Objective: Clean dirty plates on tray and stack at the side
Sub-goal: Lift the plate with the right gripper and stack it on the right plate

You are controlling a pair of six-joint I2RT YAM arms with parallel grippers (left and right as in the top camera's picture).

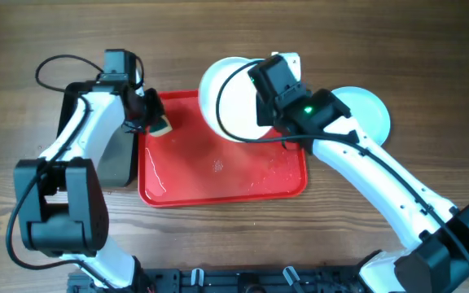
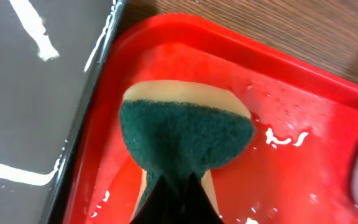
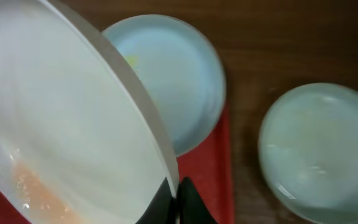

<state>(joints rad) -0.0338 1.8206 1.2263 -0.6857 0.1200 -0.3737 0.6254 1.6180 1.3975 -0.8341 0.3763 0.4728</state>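
I see left gripper [image 2: 173,186] clamped on sponge [image 2: 185,130] at upper left of tray [image 1: 218,183], right gripper [image 3: 176,196] pinching the rim of a tilted plate [image 1: 230,98] over its top edge, another plate [image 1: 370,110] on desk [image 1: 430,49] at frame right.

**Wooden table** [image 1: 234,236]: brown with visible grain, it forms the background of the overhead frame. It also shows as a dark strip at the upper right of the left wrist view [image 2: 278,25] and across the top of the right wrist view [image 3: 266,37].

**Dark grey metal pan** [image 1: 120,159]: left of centre in the overhead frame, largely covered from above. In the left wrist view [image 2: 23,106] it fills the left side. Its flat floor bears white streaks, and its raised rim runs diagonally with small bright droplets.

**Sponge** [image 1: 163,126]: yellow body with a dark green scouring face. In the left wrist view [image 2: 185,134] it sits at centre frame, right of the pan's rim and apart from it, green face toward the camera and yellow along the upper edge.
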